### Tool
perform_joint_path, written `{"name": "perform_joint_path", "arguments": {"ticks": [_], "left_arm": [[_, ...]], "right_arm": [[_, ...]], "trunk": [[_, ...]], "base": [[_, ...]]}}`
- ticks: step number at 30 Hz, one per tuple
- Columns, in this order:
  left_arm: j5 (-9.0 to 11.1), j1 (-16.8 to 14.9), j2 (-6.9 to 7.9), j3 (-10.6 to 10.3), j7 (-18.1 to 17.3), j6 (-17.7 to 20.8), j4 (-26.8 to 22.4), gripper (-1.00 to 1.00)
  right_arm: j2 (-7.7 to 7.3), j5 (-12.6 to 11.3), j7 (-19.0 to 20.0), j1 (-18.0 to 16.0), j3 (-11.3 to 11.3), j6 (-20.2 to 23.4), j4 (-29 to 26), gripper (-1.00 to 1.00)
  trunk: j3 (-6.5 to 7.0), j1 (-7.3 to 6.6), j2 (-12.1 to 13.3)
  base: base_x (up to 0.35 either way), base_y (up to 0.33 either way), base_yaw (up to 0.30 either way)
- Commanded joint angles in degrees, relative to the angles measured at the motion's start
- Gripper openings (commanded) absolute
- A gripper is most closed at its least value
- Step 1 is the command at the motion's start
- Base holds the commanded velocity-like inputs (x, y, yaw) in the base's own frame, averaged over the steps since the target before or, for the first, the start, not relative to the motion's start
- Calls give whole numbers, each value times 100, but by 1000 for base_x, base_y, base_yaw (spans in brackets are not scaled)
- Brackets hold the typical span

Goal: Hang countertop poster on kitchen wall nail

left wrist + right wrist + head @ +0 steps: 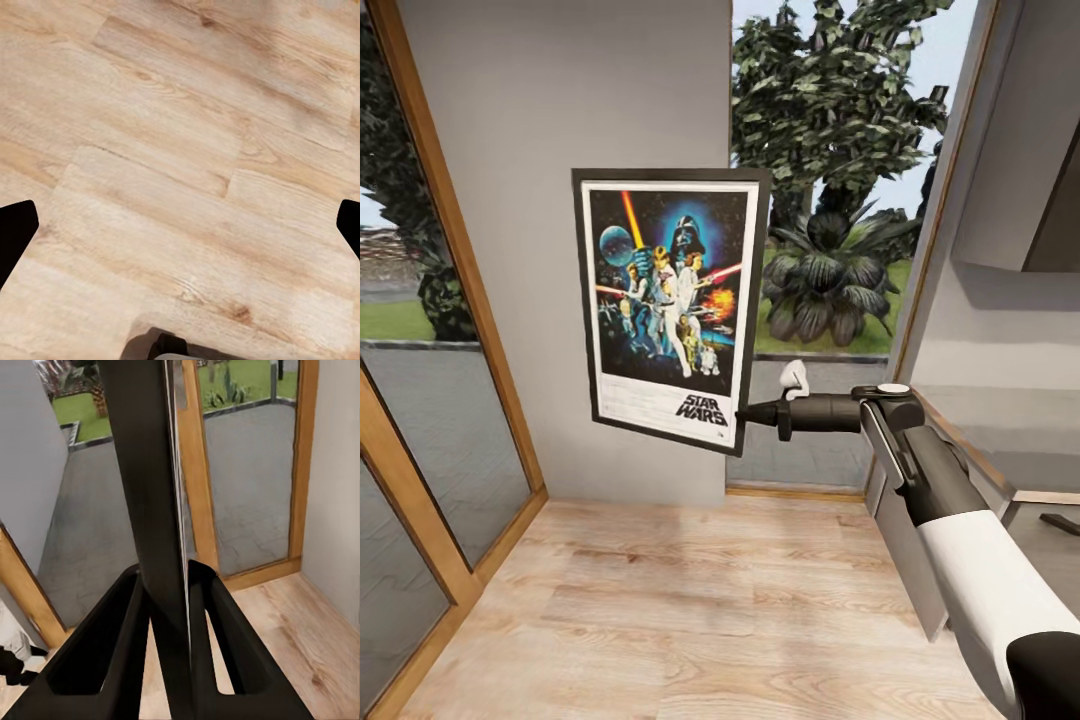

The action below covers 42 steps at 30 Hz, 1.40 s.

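Observation:
The Star Wars poster (668, 305) hangs in the air in front of the light-grey wall (560, 120), slightly tilted, its black frame overlapping the window edge. My right gripper (742, 413) is shut on the poster's lower right corner, arm stretched out from the right. In the right wrist view the poster (146, 495) shows edge-on as a dark slab pinched between the two black fingers (120, 645). My left gripper (180, 225) points down at the wood floor, its dark fingertips (15, 229) wide apart, open and empty. I make out no nail on the wall.
A tall wood-framed window (420, 400) runs along the left, another window (840, 200) with garden plants is behind the poster's right edge. A grey countertop edge (1000, 480) and wall cupboard (1030, 140) stand at the right. Pale plank floor (690, 610) lies below.

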Motion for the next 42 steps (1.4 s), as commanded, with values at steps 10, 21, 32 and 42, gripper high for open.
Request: {"name": "perform_joint_path", "arguments": {"ticks": [10,21,32,42], "left_arm": [[23,-1,-1,4,-24,2,21,100],[23,-1,-1,4,-19,3,33,100],[17,-1,-1,4,-19,5,33,100],[15,-1,-1,4,-19,5,33,100]], "right_arm": [[-7,-32,70,-6,11,57,8,-100],[-7,-6,73,-6,11,56,1,-100],[0,-2,59,-343,19,78,21,-100],[44,-2,43,-816,38,106,101,-100]], "trunk": [[-11,4,-12],[-11,4,-12],[-11,4,-12],[-11,4,-12]], "base": [[0,0,0],[0,0,0],[0,0,0],[0,0,0]]}}
